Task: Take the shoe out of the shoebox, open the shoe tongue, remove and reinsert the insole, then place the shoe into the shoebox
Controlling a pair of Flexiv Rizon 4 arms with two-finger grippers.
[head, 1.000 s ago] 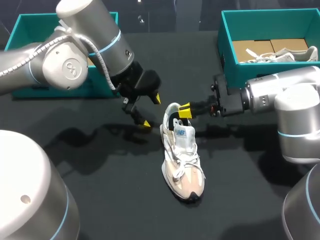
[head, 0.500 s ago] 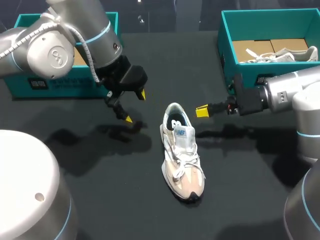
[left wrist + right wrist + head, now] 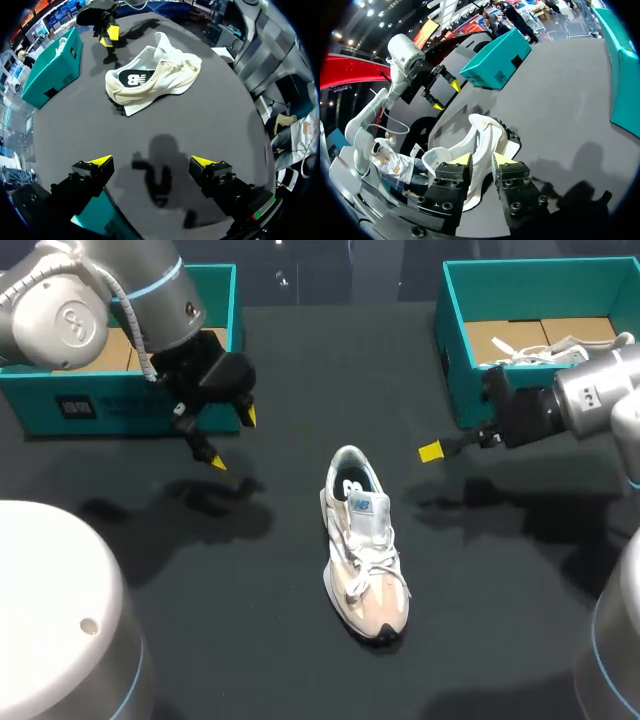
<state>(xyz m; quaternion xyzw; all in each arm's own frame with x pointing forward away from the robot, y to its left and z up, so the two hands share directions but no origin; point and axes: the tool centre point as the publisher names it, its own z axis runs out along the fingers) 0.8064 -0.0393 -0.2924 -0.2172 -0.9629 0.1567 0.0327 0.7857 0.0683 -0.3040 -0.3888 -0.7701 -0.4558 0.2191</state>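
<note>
Right now the shoe (image 3: 362, 545) stands on its sole near the middle of the black table (image 3: 300, 660), outside both boxes, its toe towards the robot and its heel opening towards the far edge. It is white with a pale beige forefoot, laces over the tongue and a dark lining visible in the opening. No gripper touches it.

The left gripper (image 3: 233, 438) hangs above the table in front of the teal left shoebox (image 3: 110, 405), well apart from the shoe. Its yellow-tipped fingers (image 3: 100, 161) are spread wide with only bare tabletop and their own shadow between them. From the left wrist, the shoe (image 3: 152, 75) lies ahead on the table, with the right gripper (image 3: 109, 34) beyond it.

The right gripper (image 3: 431, 451) is level with the shoe's heel but off to its side, just in front of the teal right shoebox (image 3: 470, 370), where a second white shoe (image 3: 545, 352) lies on brown cardboard. In the right wrist view its fingers (image 3: 462, 159) stand close together with a narrow gap, gripping nothing; the shoe (image 3: 475, 145) shows ahead of them, and the left gripper (image 3: 445, 95) hangs further off, before the left shoebox (image 3: 495, 62)
</note>
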